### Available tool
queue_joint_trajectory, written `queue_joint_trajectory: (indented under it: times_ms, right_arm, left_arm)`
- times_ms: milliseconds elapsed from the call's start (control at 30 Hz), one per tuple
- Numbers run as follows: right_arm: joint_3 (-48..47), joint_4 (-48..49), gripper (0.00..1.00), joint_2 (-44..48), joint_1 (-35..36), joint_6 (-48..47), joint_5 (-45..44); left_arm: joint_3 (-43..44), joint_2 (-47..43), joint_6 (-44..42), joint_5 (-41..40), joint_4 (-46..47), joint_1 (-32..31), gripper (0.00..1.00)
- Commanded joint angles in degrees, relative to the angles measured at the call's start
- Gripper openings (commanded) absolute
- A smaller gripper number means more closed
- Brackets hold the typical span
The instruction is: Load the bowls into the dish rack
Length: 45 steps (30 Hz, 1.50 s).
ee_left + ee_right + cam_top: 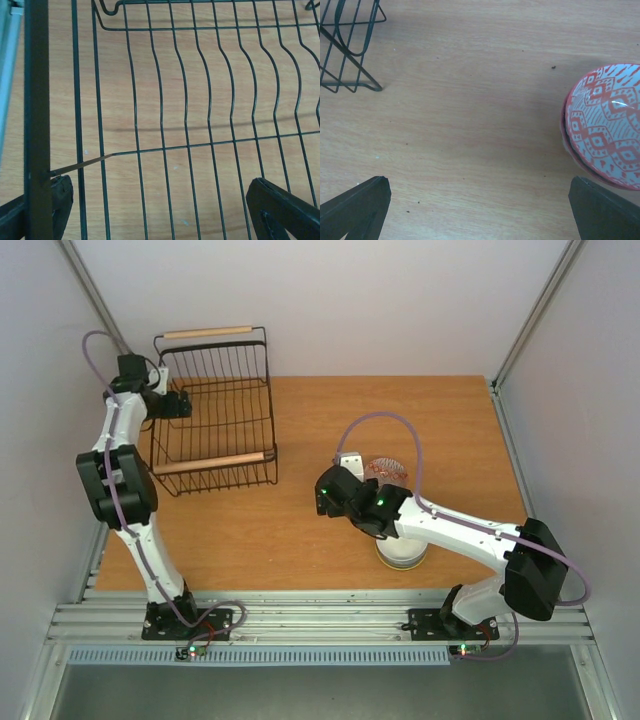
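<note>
The dish rack point(215, 410), black wire with two wooden handles, stands at the table's back left with nothing in it. My left gripper point(178, 403) is at its left wall, open. In the left wrist view its fingers point(280, 210) spread wide over the rack's wire floor point(200, 145). A red-and-white patterned bowl point(388, 471) sits mid-table, and it appears at the right edge of the right wrist view as the same bowl point(606, 125). My right gripper point(328, 495) hovers just left of it, open and empty. A cream bowl point(402, 554) lies partly hidden under the right arm.
A corner of the rack point(350, 50) shows at the upper left of the right wrist view. Bare wooden table point(300, 530) lies between the rack and the bowls. Metal frame posts and grey walls enclose the table's sides.
</note>
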State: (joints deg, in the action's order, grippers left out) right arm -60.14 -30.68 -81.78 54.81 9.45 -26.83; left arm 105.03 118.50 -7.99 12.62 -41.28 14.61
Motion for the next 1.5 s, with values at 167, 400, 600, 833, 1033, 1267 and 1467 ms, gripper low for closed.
queue_joint_trajectory:
  times_ms: [167,400,600,833,1033,1267,1467]
  right_arm:
    - [1.10,-2.42,0.99,2.06,0.02,2.91,-2.47]
    - [2.76,-3.07,0.99,4.17,0.04,4.12,-2.65]
    - [2.43,-4.14,0.99,6.51,0.13,2.98,-3.48]
    - [-5.26,-7.49,0.99,7.60,0.13,-4.42,-7.02]
    - [-11.98,-5.33,0.89,6.82,-0.08,-14.27,-9.66]
    - [-25.13,-8.21,0.64,-6.13,-4.42,-20.05,-3.56]
    - [-31.69,-8.26,0.39,-14.75,-12.04,-20.86,2.59]
  left_arm:
    - [-8.59,-7.27,-4.01,2.04,0.45,-8.00,0.95]
    - [-13.18,-10.07,-6.98,3.09,-1.05,-14.28,0.93]
    - [-17.19,-13.22,-7.03,2.55,0.12,-18.04,0.94]
    - [-21.09,-19.74,-2.86,1.83,4.08,-15.35,0.99]
    - [-24.69,-27.93,-1.83,5.82,6.18,-8.82,0.99]
    - [-30.07,-34.12,0.16,6.84,9.54,-3.78,0.99]
    - [-33.69,-34.91,0.52,7.28,10.61,-1.65,0.99]
